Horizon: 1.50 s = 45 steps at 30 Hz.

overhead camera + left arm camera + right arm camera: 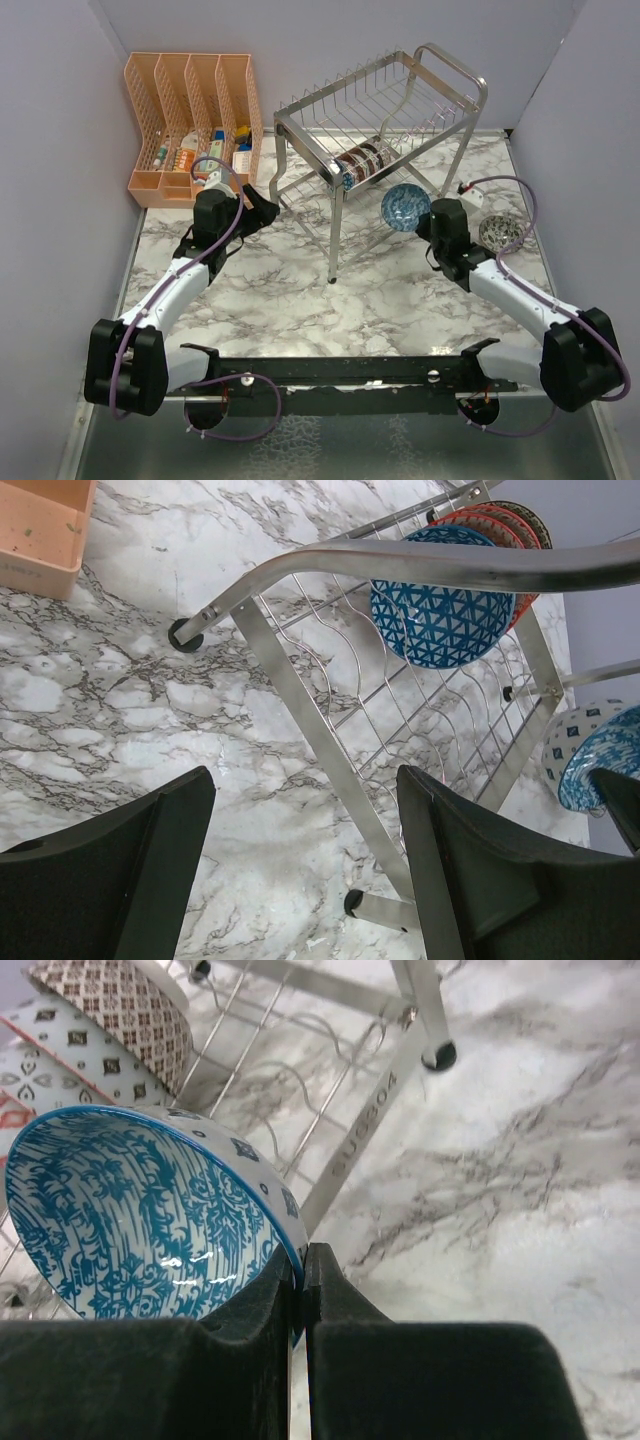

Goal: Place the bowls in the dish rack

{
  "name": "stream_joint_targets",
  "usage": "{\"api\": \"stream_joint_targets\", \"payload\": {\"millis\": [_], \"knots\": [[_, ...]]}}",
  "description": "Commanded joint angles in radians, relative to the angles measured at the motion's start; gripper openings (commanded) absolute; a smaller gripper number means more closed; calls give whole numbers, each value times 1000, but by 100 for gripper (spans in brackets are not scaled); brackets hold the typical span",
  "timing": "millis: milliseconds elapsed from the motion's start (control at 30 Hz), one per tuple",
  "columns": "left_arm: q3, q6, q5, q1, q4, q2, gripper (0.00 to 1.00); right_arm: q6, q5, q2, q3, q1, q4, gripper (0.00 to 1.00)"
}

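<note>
The blue-scrolled bowl (130,1220) is shown with a white outside dotted with navy diamonds. A blue triangle-lattice bowl (440,605) is next to red-patterned bowls (488,520). The marble tabletop (300,290) is veined grey on white.

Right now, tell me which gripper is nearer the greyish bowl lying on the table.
Right. The right gripper, shut on a blue bowl, is just left of the greyish bowl in the top view. The left gripper, open, is beyond the dish rack, by its left legs.
</note>
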State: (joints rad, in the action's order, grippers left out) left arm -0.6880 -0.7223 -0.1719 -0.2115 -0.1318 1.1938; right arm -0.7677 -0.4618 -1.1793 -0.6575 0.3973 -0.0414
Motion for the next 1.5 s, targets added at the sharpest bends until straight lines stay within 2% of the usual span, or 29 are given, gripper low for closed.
{"api": "stream_joint_targets", "payload": {"millis": [0,233,467,1167,1467], "knots": [[-11,14,-3,-2,4,-22,76,134,-141,-50,-55,2,282,1],[-29,20,-3,-2,6,1,76,407,-169,-191,-83,3,596,1],[-37,25,-3,-2,11,13,76,655,-200,-295,-79,18,809,1],[-29,32,5,-2,20,6,76,1062,-421,-567,-62,74,1253,1],[-20,34,7,-2,22,-8,76,1221,-428,-675,-73,75,1413,1]]}}
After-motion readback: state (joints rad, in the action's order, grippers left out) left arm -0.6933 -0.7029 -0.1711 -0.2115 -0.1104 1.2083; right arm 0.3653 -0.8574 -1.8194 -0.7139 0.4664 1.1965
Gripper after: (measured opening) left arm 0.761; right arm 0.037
